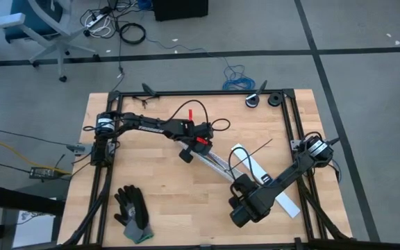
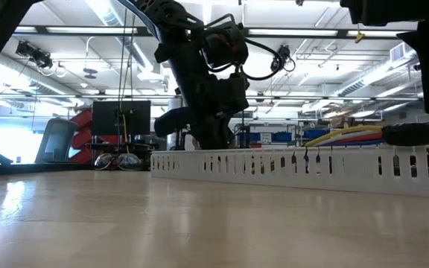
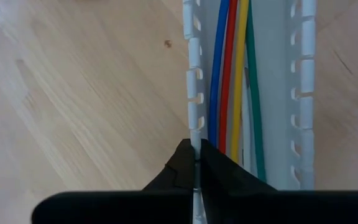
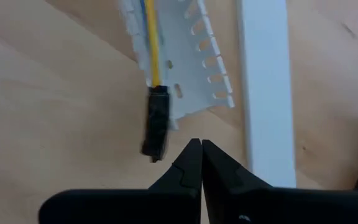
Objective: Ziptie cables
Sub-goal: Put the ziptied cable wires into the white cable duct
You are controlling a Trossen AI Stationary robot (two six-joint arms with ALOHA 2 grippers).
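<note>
The left gripper [image 3: 196,163] fills the near edge of its wrist view, its fingers pinched together on the slotted wall of the white duct [image 3: 192,87]. Just inside that wall the cables [image 3: 232,74] run lengthwise in the channel: blue, red, yellow and green, side by side. In the high view this gripper [image 1: 186,154] sits mid-table at the duct's upper end.

The right gripper [image 4: 197,155] hovers past the duct's other end [image 4: 191,74], fingers closed with nothing between them. Beside it a black connector [image 4: 156,121] caps the yellow wire and sticks out above the table [image 4: 55,93]. A flat white cover strip [image 4: 265,87] lies alongside.

The ziptie [image 1: 255,148] lies as a thin dark line near the strips. Black gloves [image 1: 132,212] rest near the front edge.
</note>
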